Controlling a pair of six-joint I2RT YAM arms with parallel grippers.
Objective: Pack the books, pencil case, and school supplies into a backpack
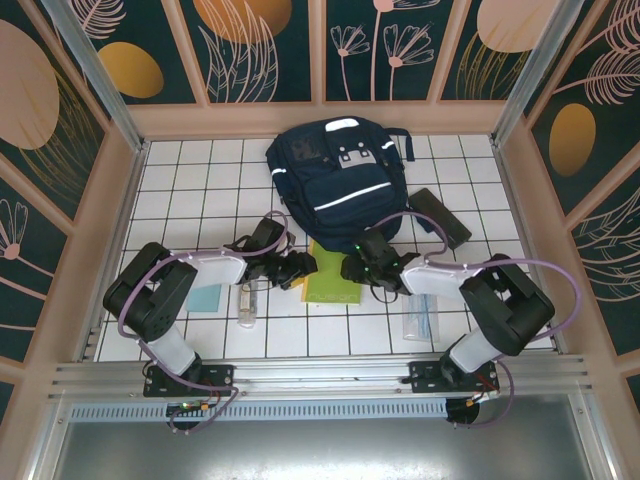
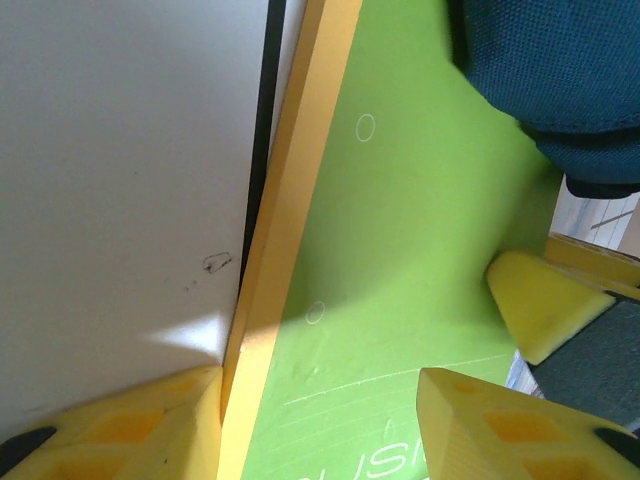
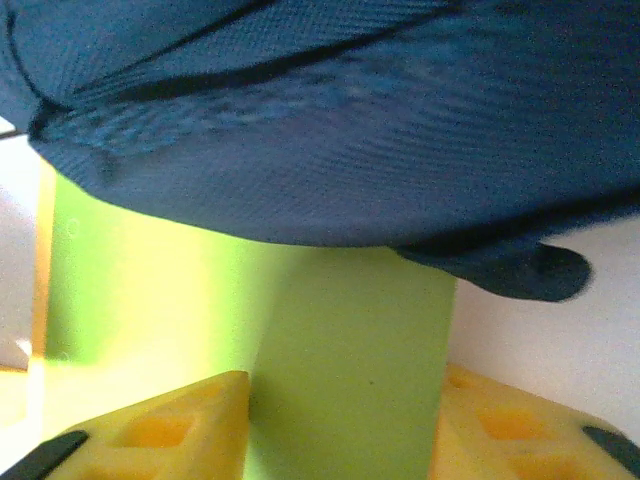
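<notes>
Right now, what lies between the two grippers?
The green book, its far end under the backpack; the top view shows it between left gripper and right gripper.

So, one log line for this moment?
left gripper: fingers apart, astride green book edge; right gripper: fingers apart at green book; backpack: overlaps book's far end

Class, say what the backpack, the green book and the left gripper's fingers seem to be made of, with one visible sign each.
The backpack: woven navy fabric, probably synthetic, matte; the weave shows.
The green book: card or paper cover, smooth with a faint sheen; flat, with printed white lines.
The left gripper's fingers: yellow, likely plastic, matte; moulded recesses.
</notes>
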